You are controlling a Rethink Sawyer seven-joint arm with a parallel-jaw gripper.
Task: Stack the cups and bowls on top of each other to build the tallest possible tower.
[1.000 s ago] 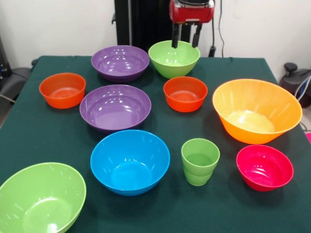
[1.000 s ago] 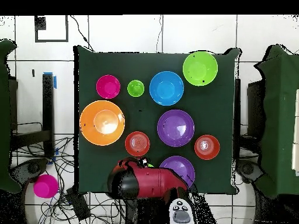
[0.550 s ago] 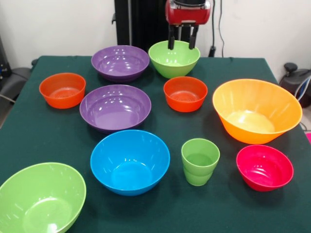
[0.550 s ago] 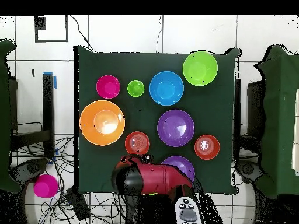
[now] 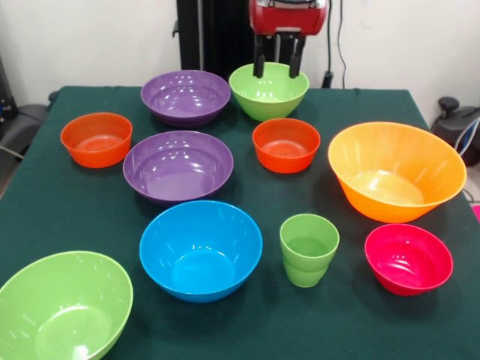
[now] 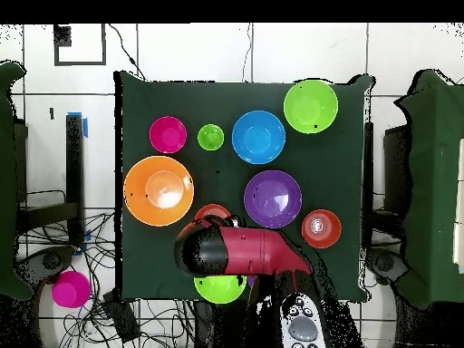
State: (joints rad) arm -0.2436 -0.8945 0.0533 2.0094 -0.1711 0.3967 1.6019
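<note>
Gripper [image 5: 277, 64] hanging vertical, fingers apart, over small orange-red bowl, nothing held.

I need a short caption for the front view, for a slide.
Open gripper above a small orange-red bowl; nothing stacked yet on the green table.

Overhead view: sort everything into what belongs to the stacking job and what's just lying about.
For the job: light-green cup; bowls: blue, large orange, pink-red, purple.
Lying about: pink bowl on the floor; cables beside the table.
</note>
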